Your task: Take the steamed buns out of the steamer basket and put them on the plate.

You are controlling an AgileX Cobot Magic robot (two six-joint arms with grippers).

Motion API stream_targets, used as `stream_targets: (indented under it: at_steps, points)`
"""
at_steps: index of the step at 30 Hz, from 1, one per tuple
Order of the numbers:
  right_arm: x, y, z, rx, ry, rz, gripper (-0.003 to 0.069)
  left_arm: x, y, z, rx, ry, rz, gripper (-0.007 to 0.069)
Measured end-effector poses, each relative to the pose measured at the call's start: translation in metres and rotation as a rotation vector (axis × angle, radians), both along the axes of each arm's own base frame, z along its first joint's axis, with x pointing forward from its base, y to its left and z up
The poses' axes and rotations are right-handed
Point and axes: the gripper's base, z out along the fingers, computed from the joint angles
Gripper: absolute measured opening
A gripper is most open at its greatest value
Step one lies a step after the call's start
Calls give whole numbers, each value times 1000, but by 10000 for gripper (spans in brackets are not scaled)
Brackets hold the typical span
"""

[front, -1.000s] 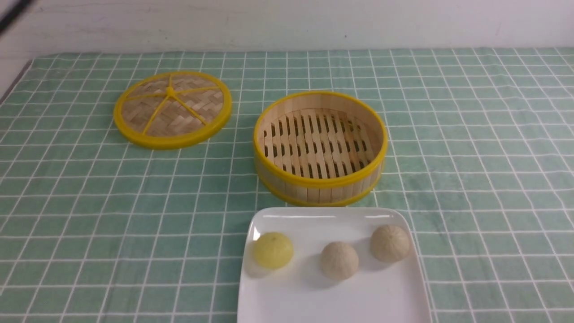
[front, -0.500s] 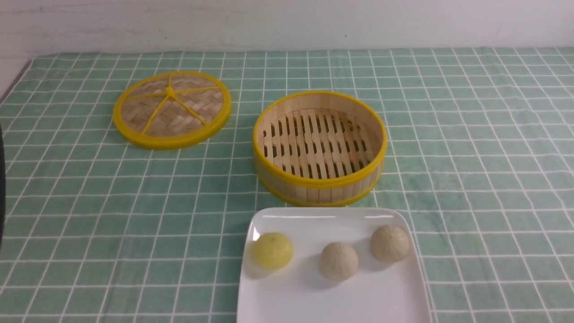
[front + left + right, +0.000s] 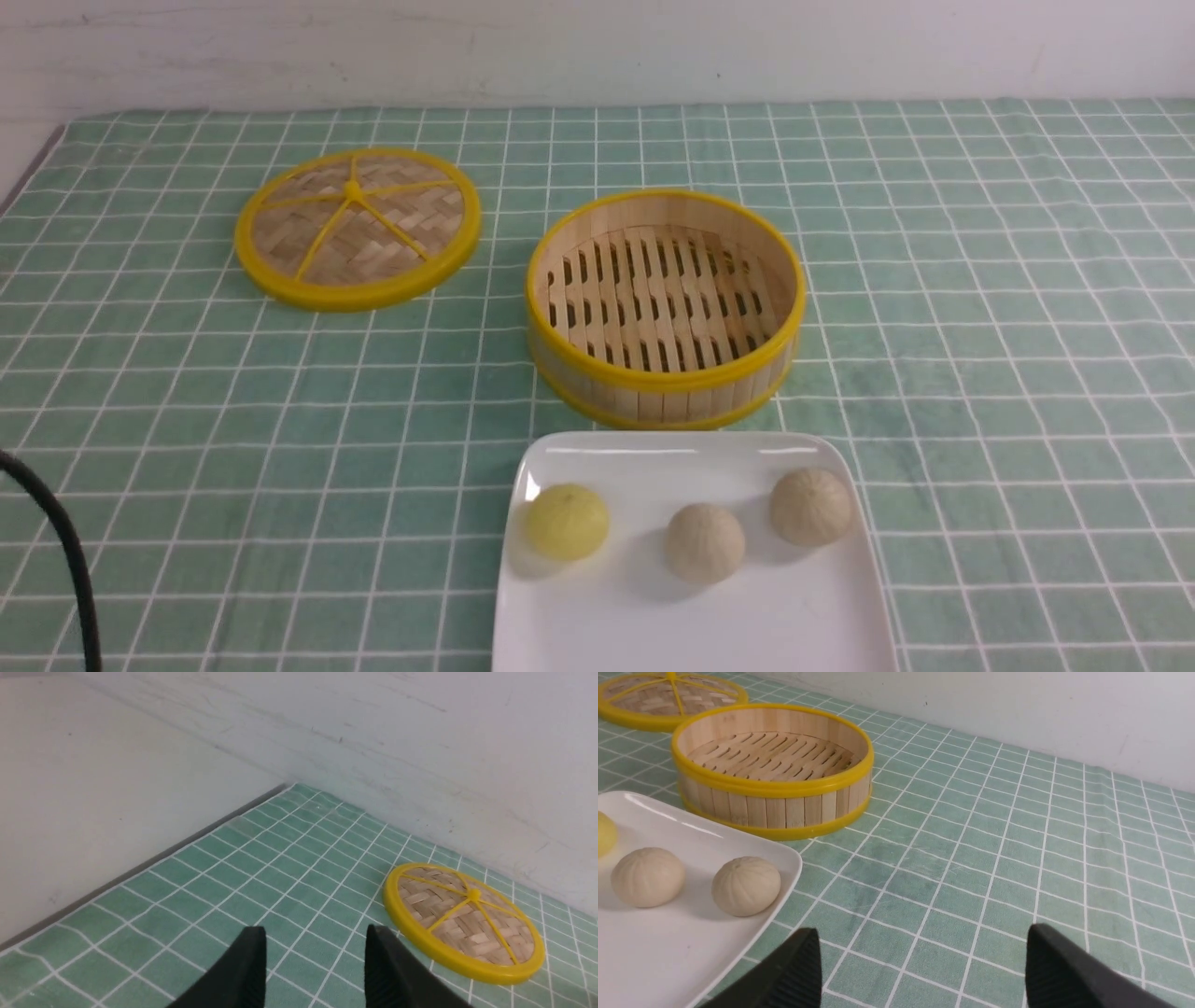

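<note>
Front view: the steamer basket (image 3: 665,308) is standing empty on the checked tablecloth (image 3: 980,327), its woven lid (image 3: 358,227) lying well apart. All three buns are sitting on the white plate (image 3: 653,625): the yellow bun (image 3: 567,521), the middle cream bun (image 3: 705,542) and the outer cream bun (image 3: 810,507). No gripper is showing here, only a black cable (image 3: 56,541).

Left wrist view: the left gripper (image 3: 315,938) is hovering well short of the lid (image 3: 465,921), jaws moderately apart and holding nothing.

Right wrist view: the right gripper (image 3: 923,935) is hanging just beside the plate (image 3: 668,961), jaws spread wide and empty.

The transfer is looking finished; what remains is probably only pulling both arms clear.
</note>
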Motion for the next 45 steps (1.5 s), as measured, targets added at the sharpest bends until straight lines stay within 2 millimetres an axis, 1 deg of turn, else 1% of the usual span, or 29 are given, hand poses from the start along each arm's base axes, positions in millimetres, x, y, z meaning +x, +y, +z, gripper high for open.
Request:
stream_targets:
  at_steps: [3, 5, 9, 11, 13, 18, 21, 25, 36, 39, 41, 43, 45]
  points:
    - [0, 0, 0, 0, 0, 0, 568, -3, -2, -3, 43, -4, -27, 303]
    - [0, 0, 0, 0, 0, 0, 568, -6, -5, -7, 110, -8, -78, 289]
    - [0, 0, 0, 0, 0, 0, 568, -8, -5, -17, 176, 38, -105, 265]
    - [0, 0, 0, 0, 0, 0, 568, -8, -4, -23, 167, 73, -97, 256]
    - [0, 0, 0, 0, 0, 0, 568, -9, -3, -29, 115, 118, -83, 242]
    - [0, 0, 0, 0, 0, 0, 568, -12, -3, -31, 19, 99, -81, 235]
    - [0, 0, 0, 0, 0, 0, 568, -15, -3, -33, 3, 103, -72, 236]
    - [0, 0, 0, 0, 1, 0, 568, -17, -2, -38, -21, 151, -59, 237]
    - [0, 0, 0, 0, 1, 0, 568, -16, -3, -40, -49, 160, -72, 239]
    - [0, 0, 0, 0, 1, 0, 568, -15, -3, -47, -51, 180, -72, 239]
    - [0, 0, 0, 0, 1, 0, 568, -12, -3, -58, -45, 196, -78, 239]
    - [0, 0, 0, 0, 1, 0, 568, -10, -4, -64, -39, 190, -89, 239]
    - [0, 0, 0, 0, 1, 0, 568, -7, -5, -74, -11, 182, -109, 239]
